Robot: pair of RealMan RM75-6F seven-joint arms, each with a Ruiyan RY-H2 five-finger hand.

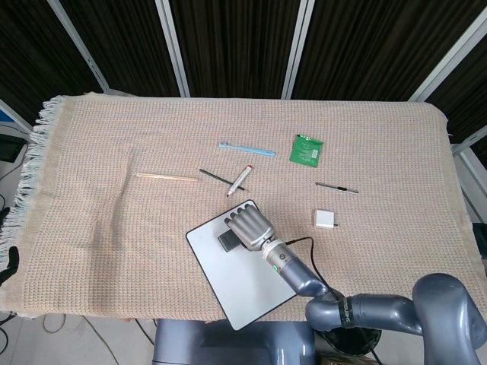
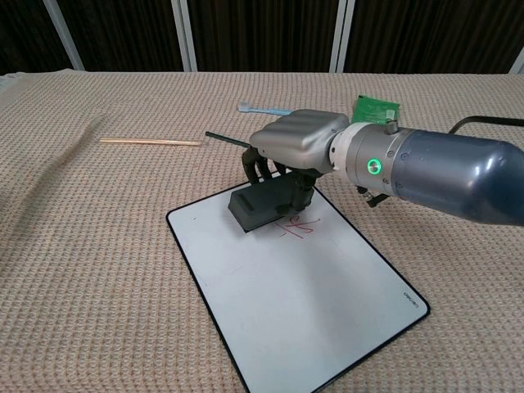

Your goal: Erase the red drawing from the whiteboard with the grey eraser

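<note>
Head view showed the right hand [image 1: 249,226] over the upper part of the whiteboard [image 1: 251,285], its fingers [image 2: 264,170] curled down and clamped on the grey eraser [image 2: 260,205]. Chest view showed the eraser over the board surface, at about 10 o'clock from the red drawing [image 2: 296,228] and just beside it; contact between eraser and board could not be confirmed. The red strokes were visible in the chest view and were hidden under the hand in the head view. The whiteboard lay tilted on the beige woven cloth [image 1: 91,228] covering the worktop, near its front edge. At 12 o'clock from the board lay a red-capped marker [image 1: 239,180], a dark pencil [image 1: 214,176], a blue toothbrush [image 1: 247,148] and a wooden stick [image 1: 166,177]. A green packet [image 1: 306,149] sat at 1 o'clock, and a small white block [image 1: 326,220] at 3 o'clock. The left hand appeared only at the far left edge of the head view.
</note>
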